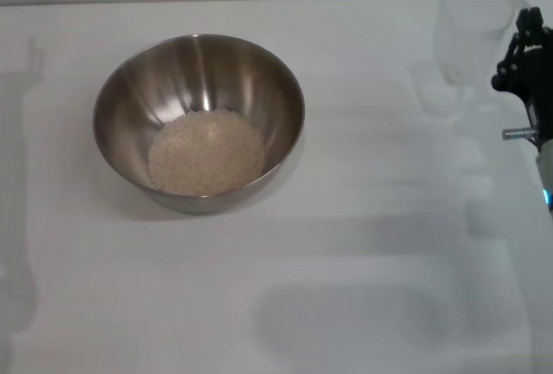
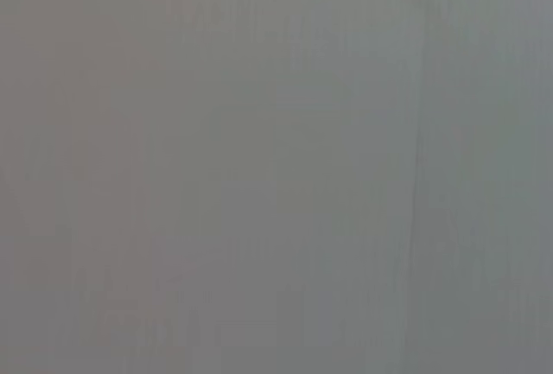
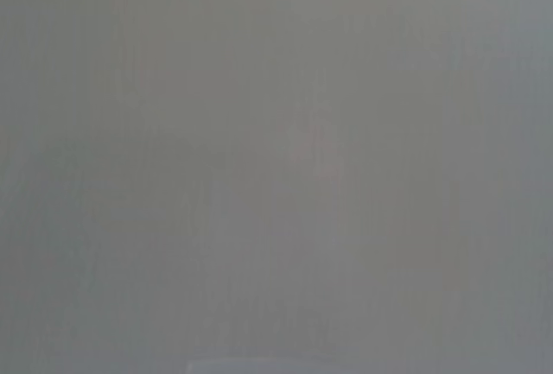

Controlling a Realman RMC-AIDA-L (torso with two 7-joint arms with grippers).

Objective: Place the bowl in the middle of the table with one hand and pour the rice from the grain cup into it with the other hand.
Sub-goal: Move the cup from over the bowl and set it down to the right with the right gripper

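The stainless-steel bowl [image 1: 199, 121] is seen left of the middle of the white table [image 1: 363, 244], upright, with the rice [image 1: 206, 152] gathered in a pale mound across its bottom. The translucent grain cup [image 1: 467, 35] is seen near the far right corner, well apart from the bowl, and appears emptied, though its frosted wall makes any leftover grains impossible to rule out. Just beside it, at the right edge of the head view, the right gripper [image 1: 521, 61] is caught, black and partly cut off by the frame; it lies close against the cup's side, but whether it is touching cannot be told, and whether its jaws are apart or together cannot be told. The pour is judged to be done. From here the likeliest mishap would be the light cup being tipped or upset by the gripper, since the two lie so close; stray grains could then be scattered on the table. The left gripper is not shown in any view. Nothing recognisable is offered by either wrist view, only a flat grey field, so no closer check on grip or cup contents is possible.
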